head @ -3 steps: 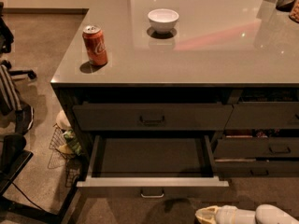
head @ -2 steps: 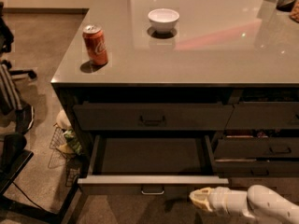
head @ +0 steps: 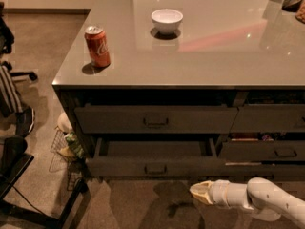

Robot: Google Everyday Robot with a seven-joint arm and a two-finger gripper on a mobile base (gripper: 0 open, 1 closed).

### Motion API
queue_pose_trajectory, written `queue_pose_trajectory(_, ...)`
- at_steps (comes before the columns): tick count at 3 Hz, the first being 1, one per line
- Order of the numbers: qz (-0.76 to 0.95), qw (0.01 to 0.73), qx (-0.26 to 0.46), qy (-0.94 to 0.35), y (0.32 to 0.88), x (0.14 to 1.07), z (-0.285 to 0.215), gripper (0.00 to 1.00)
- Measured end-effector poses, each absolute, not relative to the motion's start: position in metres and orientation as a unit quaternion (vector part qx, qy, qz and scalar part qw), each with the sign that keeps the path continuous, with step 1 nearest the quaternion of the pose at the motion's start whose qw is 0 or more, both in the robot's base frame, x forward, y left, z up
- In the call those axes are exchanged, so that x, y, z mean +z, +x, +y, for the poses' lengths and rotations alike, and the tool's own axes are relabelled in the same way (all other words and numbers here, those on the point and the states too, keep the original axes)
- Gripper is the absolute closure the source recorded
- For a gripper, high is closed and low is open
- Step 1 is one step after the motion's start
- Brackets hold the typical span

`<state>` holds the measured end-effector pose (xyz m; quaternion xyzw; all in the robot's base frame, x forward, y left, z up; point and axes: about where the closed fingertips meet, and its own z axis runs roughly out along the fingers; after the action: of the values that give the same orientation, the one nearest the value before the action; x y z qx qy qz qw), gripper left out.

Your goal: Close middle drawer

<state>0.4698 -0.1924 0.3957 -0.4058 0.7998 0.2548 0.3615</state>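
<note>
The middle drawer (head: 119, 166) stands partly open under the counter's left side. Its dark front with a small rectangular handle (head: 156, 168) sticks out a little, and a strip of dark floor (head: 155, 148) shows between dark side walls. My gripper (head: 196, 192), cream-tipped on a white arm, comes in from the lower right. It sits just below and in front of the drawer front, right of the handle, with its fingers together and holding nothing. I cannot tell whether it touches the front.
A red soda can (head: 97, 46) and a white bowl (head: 167, 20) stand on the grey countertop (head: 214, 56). The top drawer (head: 119, 119) is closed. Narrower drawers (head: 285, 151) lie to the right. A wire basket (head: 64, 147) and chair parts (head: 14, 113) stand at the left.
The middle drawer has slid well inward, so much less of its floor shows. My gripper has moved up and forward towards the drawer front.
</note>
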Motion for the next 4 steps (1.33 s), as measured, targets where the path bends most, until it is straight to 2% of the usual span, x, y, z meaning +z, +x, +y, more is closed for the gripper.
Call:
queue_pose_trajectory(2, 0.773, 0.369, 0.251, -0.451, 0.547, 0.421, -0.161, 1.0)
queue_pose_trajectory(4, 0.773, 0.371, 0.253, -0.448, 0.554, 0.413, -0.158, 1.0)
